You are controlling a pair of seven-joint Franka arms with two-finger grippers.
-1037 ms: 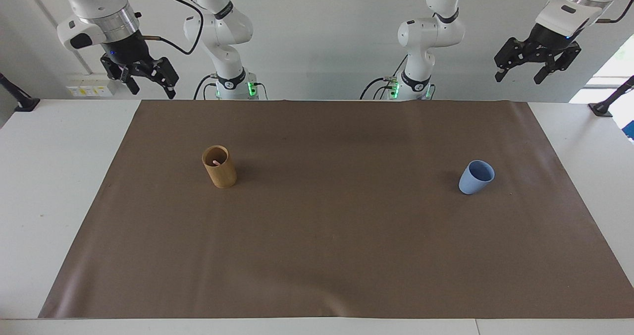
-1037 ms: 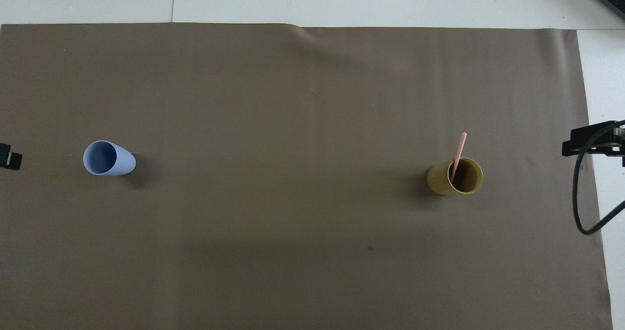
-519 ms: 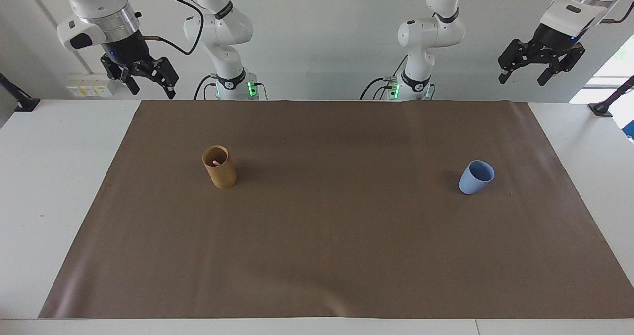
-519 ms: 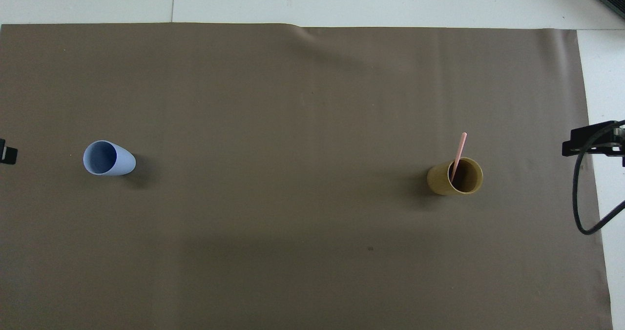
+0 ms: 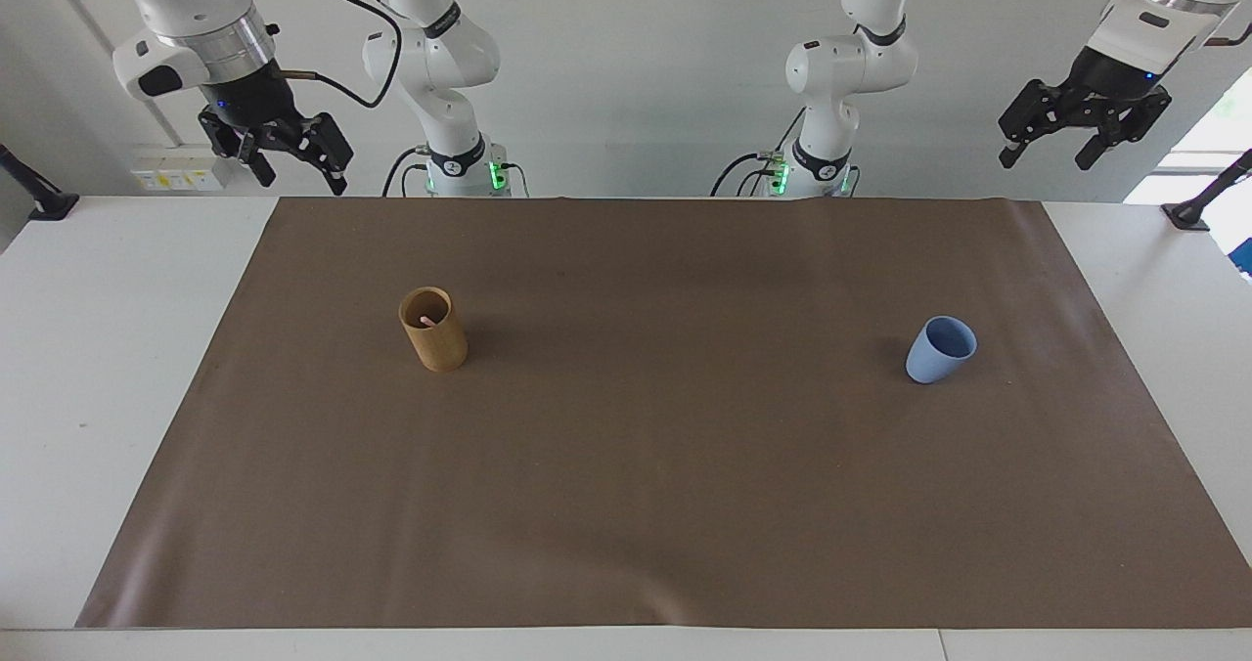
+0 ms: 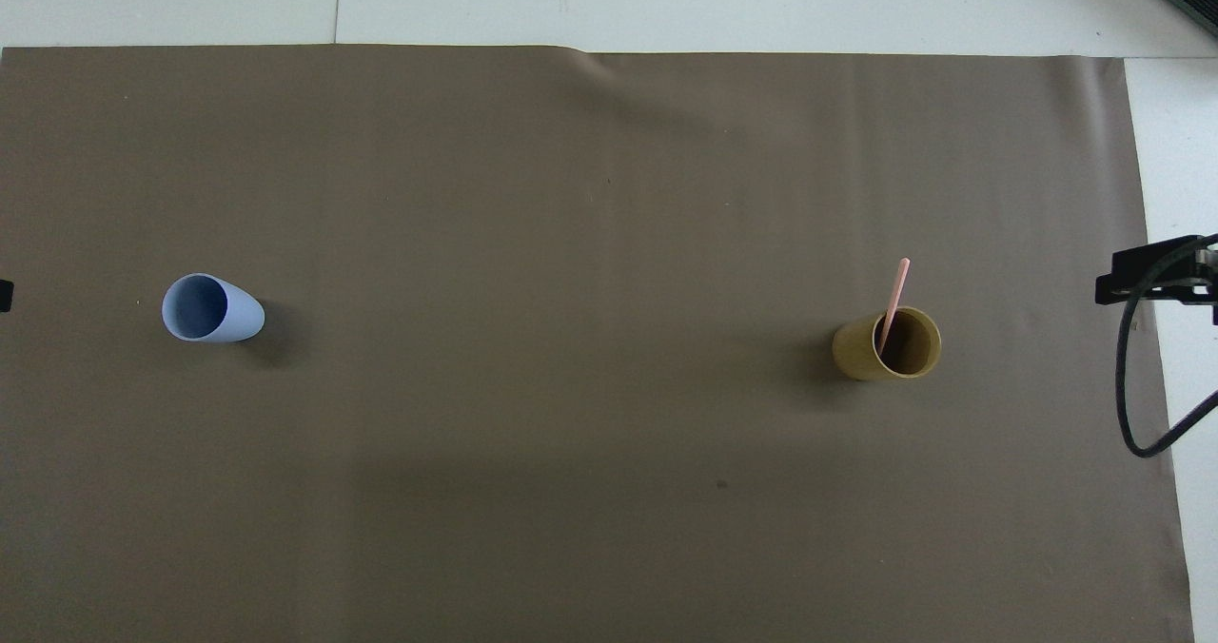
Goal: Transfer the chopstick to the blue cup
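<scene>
One chopstick (image 6: 894, 291) stands in tan holder (image 6: 887, 343); blue cup (image 6: 211, 308) empty; both end effectors open, empty.

No text, label, brand, number or sign can be read anywhere in either view
</scene>
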